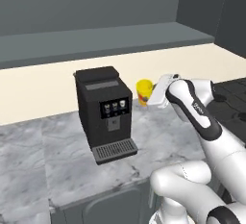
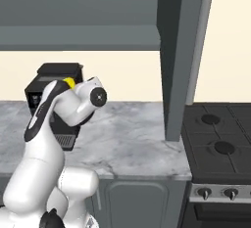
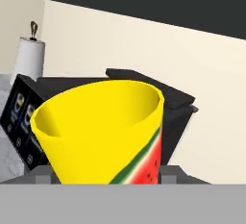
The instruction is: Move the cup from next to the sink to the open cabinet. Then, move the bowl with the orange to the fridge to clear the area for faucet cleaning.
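The yellow cup [image 1: 143, 91], with a watermelon mark on its side [image 3: 144, 165], sits between the jaws of my gripper [image 1: 153, 94], which is shut on it. It hangs upright to the right of the coffee machine, about level with the machine's top. A sliver of the cup [image 2: 69, 82] peeks out behind my wrist. Above is the open cabinet [image 1: 101, 38] with its grey inner shelf, and its dark door [image 2: 174, 56] stands out over the counter. The bowl, the orange and the fridge are out of view.
A black coffee machine [image 1: 104, 112] stands on the marble counter [image 1: 163, 141], close to the left of the cup. A black stove [image 2: 220, 144] lies to the right. A paper towel roll [image 3: 28, 57] stands beyond the machine.
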Available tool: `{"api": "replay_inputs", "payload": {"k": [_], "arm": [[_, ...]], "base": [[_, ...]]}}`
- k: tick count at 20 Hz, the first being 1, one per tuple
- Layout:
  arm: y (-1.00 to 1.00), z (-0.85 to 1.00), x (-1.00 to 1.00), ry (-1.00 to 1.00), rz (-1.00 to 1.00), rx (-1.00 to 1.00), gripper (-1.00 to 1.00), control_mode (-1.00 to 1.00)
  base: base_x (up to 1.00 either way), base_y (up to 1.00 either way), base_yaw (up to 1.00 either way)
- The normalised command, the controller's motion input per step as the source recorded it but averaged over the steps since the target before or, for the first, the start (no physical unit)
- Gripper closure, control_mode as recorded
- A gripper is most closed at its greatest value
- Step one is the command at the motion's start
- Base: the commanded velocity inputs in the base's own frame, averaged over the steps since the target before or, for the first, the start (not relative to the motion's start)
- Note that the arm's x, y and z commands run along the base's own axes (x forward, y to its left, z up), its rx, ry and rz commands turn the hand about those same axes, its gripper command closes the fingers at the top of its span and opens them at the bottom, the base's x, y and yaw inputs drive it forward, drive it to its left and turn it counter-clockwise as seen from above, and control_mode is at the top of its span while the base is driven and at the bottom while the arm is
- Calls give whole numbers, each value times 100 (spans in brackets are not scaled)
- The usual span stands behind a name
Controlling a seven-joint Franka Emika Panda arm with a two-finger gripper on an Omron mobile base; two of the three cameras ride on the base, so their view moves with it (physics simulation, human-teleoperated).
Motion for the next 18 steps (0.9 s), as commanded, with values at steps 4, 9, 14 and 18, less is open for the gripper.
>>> {"api": "replay_inputs", "payload": {"k": [4, 9, 14, 18], "arm": [[-3, 40, 1, 0, -7, 8, 100, -100], [0, 100, -6, 0, -23, 11, 100, -100], [0, 100, -5, 0, -23, 9, 100, -100], [-16, 100, -36, 12, -16, 20, 100, -100]], "base": [[27, 0, -9], [0, 0, 0], [0, 0, 0], [0, 0, 0]]}}
